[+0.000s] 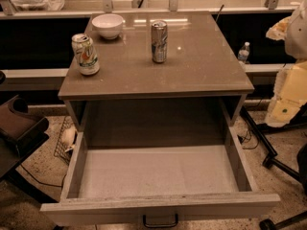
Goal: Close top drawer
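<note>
Your top drawer (158,206) is pulled well out of the cabinet toward the camera. The pale grey floor shows in full, with the side walls running back under the counter (192,66). The flat front sits at the bottom edge of the view, with the small dark handle (160,221) at its centre, partly cut off by the frame.

Your end effector (283,110) is at the far right edge, a pale white-and-yellow shape. It hangs off the counter's right side, past the drawer's right wall, and does not touch the drawer or the handle. You cannot tell whether it is spread or pressed together.

On the counter a white bowl (107,25) sits at the back left. A green-and-white can (85,54) stands upright near the left edge, in front of the bowl. A taller silver can (159,41) stands upright around the middle, apart from both.

A small water bottle (243,52) stands on the ledge behind the counter's right corner. A dark chair (19,123) is on the left, and black chair legs (268,152) are on the floor to the right.
</note>
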`<control>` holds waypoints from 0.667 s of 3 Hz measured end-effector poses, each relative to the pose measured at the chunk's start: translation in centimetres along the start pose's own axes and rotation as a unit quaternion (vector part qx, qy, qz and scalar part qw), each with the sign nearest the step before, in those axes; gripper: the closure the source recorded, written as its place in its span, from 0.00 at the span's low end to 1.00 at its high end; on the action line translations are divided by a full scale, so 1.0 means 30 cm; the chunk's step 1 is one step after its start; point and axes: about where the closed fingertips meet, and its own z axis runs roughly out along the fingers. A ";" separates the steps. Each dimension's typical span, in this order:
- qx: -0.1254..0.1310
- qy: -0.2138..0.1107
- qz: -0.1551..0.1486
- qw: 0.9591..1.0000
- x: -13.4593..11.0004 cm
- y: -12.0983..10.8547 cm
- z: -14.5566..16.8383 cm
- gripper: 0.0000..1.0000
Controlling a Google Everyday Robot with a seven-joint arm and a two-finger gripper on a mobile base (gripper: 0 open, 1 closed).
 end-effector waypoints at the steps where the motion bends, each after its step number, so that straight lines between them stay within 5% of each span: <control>1: 0.000 0.000 0.000 1.000 0.000 0.000 0.000 0.00; 2: 0.003 -0.003 0.009 1.000 0.024 0.008 0.012 0.00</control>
